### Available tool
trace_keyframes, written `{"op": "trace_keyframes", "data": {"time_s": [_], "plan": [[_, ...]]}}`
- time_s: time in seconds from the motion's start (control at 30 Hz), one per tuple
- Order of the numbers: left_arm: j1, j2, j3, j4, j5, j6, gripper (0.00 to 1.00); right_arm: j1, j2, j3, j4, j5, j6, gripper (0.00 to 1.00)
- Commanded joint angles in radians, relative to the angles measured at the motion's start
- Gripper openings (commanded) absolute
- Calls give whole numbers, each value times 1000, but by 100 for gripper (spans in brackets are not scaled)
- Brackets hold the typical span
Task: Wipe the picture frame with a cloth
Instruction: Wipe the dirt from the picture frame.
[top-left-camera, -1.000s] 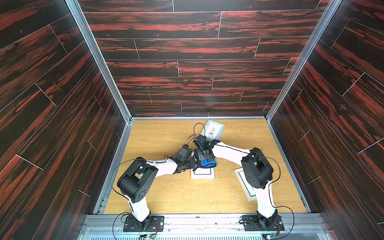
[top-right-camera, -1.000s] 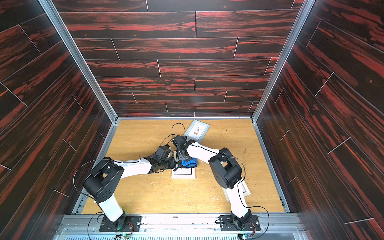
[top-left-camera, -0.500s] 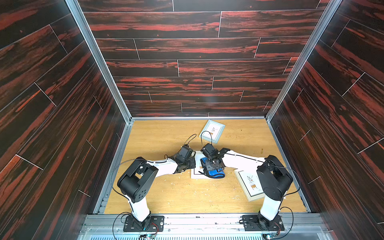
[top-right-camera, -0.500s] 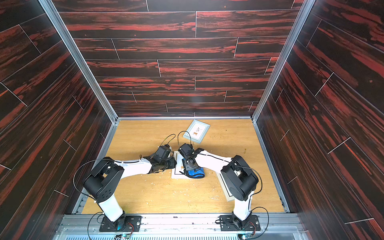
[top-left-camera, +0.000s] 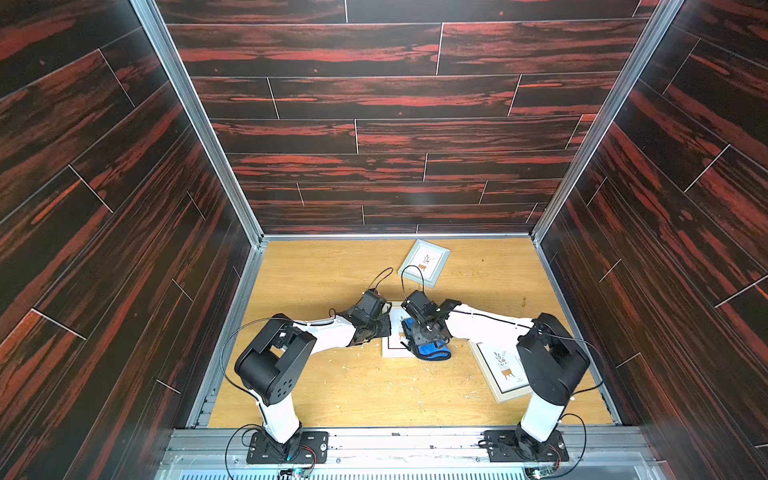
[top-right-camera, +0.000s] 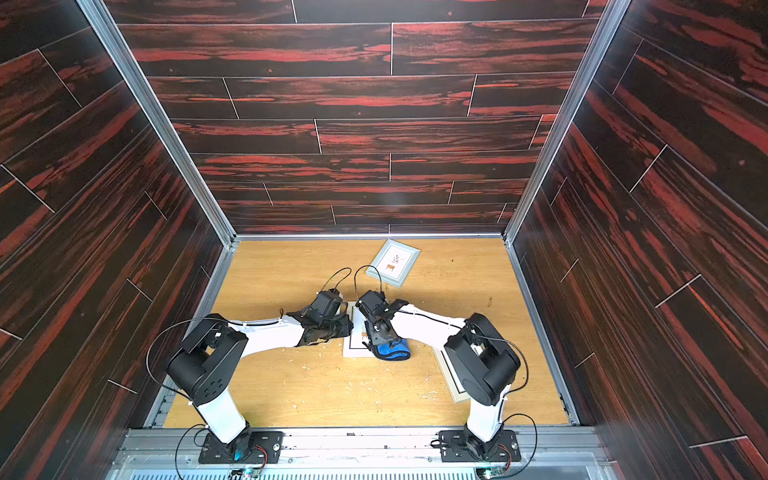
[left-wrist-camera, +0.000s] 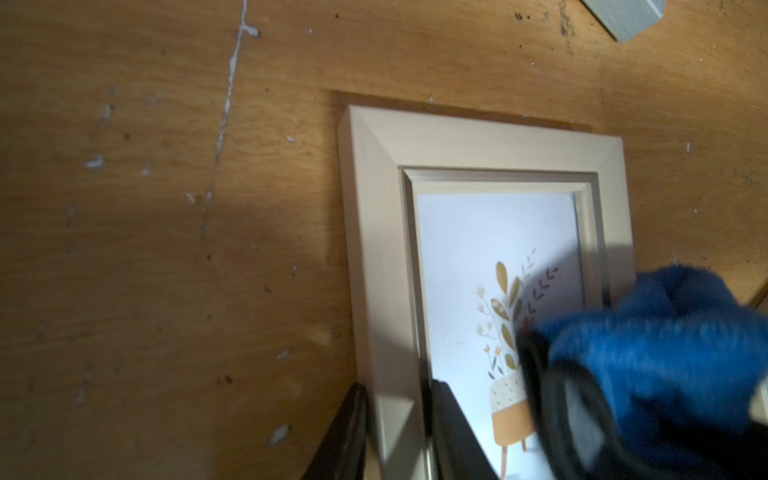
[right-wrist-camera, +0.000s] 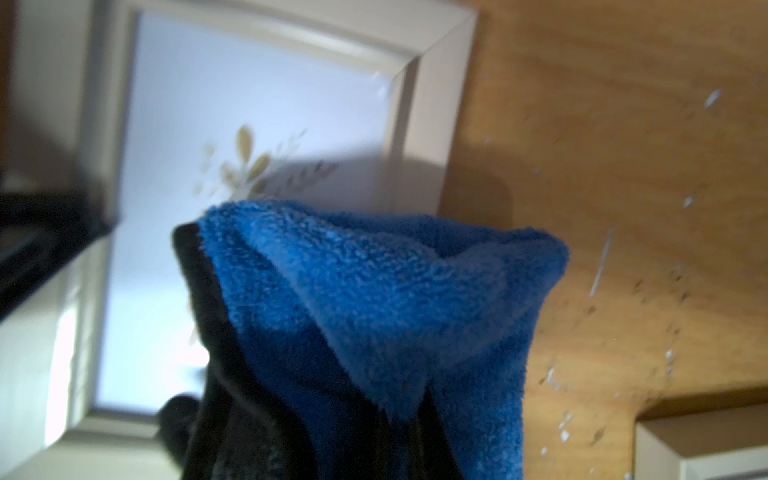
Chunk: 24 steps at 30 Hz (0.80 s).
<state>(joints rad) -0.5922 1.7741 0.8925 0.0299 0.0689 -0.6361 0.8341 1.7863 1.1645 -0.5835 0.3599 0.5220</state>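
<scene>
Where the right end effector (top-left-camera: 420, 344) is clenched, the blue cloth (right-wrist-camera: 395, 299) is gripped, bunched, and held over the glass of the picture frame (left-wrist-camera: 374, 208). One side rail of that frame is pinched by the left end effector (left-wrist-camera: 399, 428). The frame is laid flat on the tabletop (top-left-camera: 332, 374); a second frame (top-left-camera: 424, 262) is noted toward the back wall, a third frame (top-left-camera: 496, 365) beside the right arm.
</scene>
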Motion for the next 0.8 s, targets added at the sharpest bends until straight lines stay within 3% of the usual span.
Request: {"op": "trace_keyframes", "data": {"time_s": [0.0,0.1,0.23,0.43,0.63,0.77], "plan": [[22,41,-30,-174,-101,16,28,7,-3,16,-17,-20,43,0],[21,42,-30,-174,-103,9,28,-26,36,71,-33,64,56,0],[19,38,-27,-190,-115,-8,28,-97,81,136,9,28,12,0],[-2,24,-11,-258,-177,-76,29,-103,183,274,-39,36,-28,0],[-14,32,11,-297,-231,-123,30,-68,37,126,-67,24,-7,0],[-15,43,10,-286,-229,-145,30,-27,-37,39,-67,-52,37,0]]}}
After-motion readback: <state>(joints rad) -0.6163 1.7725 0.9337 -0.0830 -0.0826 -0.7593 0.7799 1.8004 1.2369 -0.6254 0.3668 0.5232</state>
